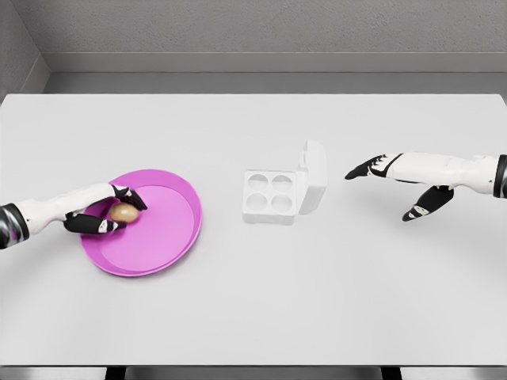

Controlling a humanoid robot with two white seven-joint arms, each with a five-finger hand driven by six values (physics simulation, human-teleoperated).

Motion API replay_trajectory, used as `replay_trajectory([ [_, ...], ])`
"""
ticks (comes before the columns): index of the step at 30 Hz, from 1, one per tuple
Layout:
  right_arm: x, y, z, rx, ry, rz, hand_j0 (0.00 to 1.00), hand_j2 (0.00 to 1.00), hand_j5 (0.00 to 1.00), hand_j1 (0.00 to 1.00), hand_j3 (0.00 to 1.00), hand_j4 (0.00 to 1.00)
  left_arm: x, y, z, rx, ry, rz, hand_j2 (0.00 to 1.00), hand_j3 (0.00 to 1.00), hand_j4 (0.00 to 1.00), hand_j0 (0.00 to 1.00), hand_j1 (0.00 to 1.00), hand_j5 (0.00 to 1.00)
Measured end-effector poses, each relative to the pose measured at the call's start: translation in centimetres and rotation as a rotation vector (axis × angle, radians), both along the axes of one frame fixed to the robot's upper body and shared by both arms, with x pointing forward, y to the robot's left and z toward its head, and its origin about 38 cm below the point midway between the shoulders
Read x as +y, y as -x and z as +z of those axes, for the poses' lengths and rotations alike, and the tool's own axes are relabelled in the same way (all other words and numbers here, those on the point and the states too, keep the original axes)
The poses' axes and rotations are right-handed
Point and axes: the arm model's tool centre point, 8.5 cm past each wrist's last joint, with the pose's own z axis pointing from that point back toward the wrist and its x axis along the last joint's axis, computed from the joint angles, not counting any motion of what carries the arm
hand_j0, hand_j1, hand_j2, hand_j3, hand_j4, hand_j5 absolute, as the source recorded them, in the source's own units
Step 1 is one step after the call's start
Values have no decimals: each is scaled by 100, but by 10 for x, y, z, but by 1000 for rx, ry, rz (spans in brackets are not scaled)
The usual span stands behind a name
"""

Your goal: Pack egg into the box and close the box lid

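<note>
A tan egg point(123, 214) lies in the pink plate point(162, 237) at the left of the table. My left hand point(109, 212) reaches over the plate's left side, its fingers curled around the egg. The white egg box point(273, 196) stands in the middle of the table with four hollow cups showing. Its lid point(313, 176) is raised upright on the right side. My right hand point(388, 182) hovers to the right of the box, apart from the lid, fingers stretched out toward it and holding nothing.
The white table runs to a grey wall at the back. Its front edge point(253, 366) lies near the bottom of the picture.
</note>
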Motion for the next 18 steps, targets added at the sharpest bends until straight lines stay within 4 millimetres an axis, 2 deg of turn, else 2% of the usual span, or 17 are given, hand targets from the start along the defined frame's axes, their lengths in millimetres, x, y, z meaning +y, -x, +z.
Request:
replay_trajectory([
  [6,0,0,-1,3,1,2,100,100,100,100,100,100,-1,1,-2,6,10,2,40,40,40,40,40,40],
  [18,0,0,-1,3,2,1,100,100,100,100,100,100,-8,2,2,-10,15,-22,37,37,37,37,37,37],
])
